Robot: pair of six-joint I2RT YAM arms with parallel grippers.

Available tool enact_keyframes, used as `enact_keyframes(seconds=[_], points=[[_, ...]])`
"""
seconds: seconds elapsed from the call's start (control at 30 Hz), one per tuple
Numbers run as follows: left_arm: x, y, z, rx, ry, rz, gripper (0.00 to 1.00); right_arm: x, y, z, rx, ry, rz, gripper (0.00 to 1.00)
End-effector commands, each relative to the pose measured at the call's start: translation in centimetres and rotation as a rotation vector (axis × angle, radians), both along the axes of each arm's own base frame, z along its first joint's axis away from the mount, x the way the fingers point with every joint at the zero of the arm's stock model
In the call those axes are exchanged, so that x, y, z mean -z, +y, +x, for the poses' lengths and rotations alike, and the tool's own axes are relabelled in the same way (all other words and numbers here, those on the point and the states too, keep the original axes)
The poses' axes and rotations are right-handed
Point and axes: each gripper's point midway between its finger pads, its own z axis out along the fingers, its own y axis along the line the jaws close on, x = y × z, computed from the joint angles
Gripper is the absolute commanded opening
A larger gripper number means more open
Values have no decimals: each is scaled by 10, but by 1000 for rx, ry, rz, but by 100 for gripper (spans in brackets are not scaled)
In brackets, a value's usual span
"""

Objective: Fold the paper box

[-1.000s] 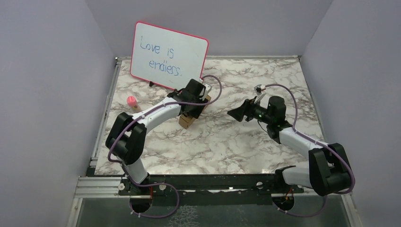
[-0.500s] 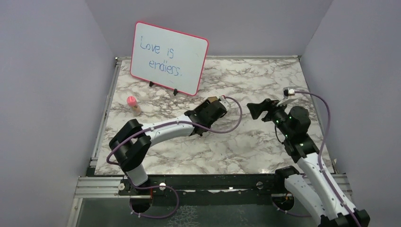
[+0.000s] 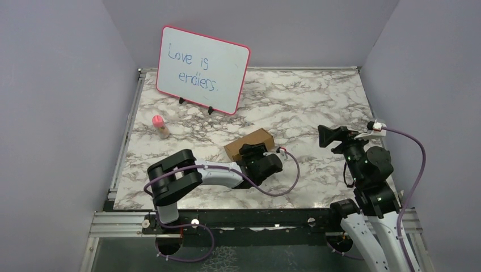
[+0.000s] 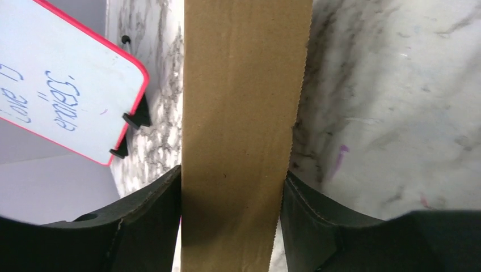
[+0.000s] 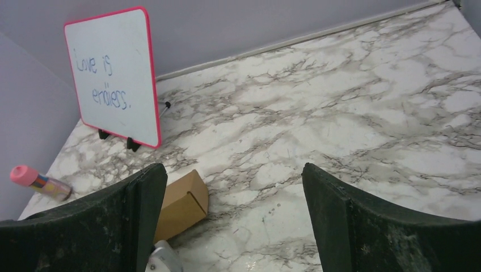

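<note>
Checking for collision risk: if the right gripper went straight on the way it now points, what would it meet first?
Most likely the back wall: the open right gripper points nearly level, well above the marble. The box lies off to one side of that line. Depth is unclear.

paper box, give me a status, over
Left gripper: jaws shut on the paper box. Box closed up, box-shaped. Right gripper: open, empty. Whiteboard and pink-capped tube apart from it.
</note>
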Motion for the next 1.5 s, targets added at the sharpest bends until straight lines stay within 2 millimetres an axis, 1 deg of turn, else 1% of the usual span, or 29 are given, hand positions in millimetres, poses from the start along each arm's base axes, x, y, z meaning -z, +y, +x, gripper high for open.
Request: enact_keyframes(seconds=[0.0, 0.1, 0.17, 0.2, 0.23, 0.3, 0.5, 0.6, 0.7, 0.73, 0.77, 0.83, 0.93, 0.97, 1.07, 1.17, 1.23, 1.37, 1.47], points=[[7, -6, -14, 60, -55, 34, 63, -8, -17, -6, 74, -16, -43, 95], [-3, -8, -20, 69, -56, -3, 72, -10, -14, -5, 58, -15, -45, 95], [-9, -7, -22, 70, -53, -16, 81, -10, -13, -4, 53, -9, -48, 95], [-13, -7, -24, 68, -56, -27, 88, -9, -13, -3, 52, -5, -50, 95], [-17, -6, -25, 70, -53, -41, 93, -9, -12, -2, 51, -1, -53, 95], [-25, -9, -29, 84, -33, -82, 99, -9, -13, -1, 52, 4, -59, 95], [-53, -20, -44, 138, 47, -242, 99, -10, -13, 2, 54, 16, -77, 95], [-67, -20, -44, 129, 78, -330, 99, -7, -14, 3, 60, 28, -86, 95], [-79, -2, -22, 42, 127, -453, 99, -5, -13, 3, 56, 32, -90, 95], [-84, 5, -13, -1, 131, -494, 99, -5, -13, 3, 54, 32, -92, 98], [-89, 11, -6, -29, 129, -521, 99, -5, -13, 3, 50, 32, -93, 100], [-99, 23, 7, -102, 116, -586, 99, -4, -12, 3, 46, 31, -97, 100], [-107, 51, 28, -241, 142, -711, 99, -4, -12, 4, 45, 32, -105, 100], [-111, 59, 32, -273, 137, -742, 99, -3, -12, 4, 45, 35, -107, 100], [-128, 85, 40, -359, 100, -844, 99, -2, -12, 5, 46, 42, -113, 100], [-141, 122, 46, -465, 93, -993, 99, -4, -11, 4, 34, 35, -123, 100], [-146, 149, 48, -527, 95, -1086, 99, -8, -11, 4, 31, 22, -134, 100], [-157, 198, 44, -606, 53, -1187, 99, -14, -16, 3, 55, 11, -150, 100], [-171, 229, 39, -613, -31, -1215, 99, -11, -19, 5, 72, 16, -157, 100]])
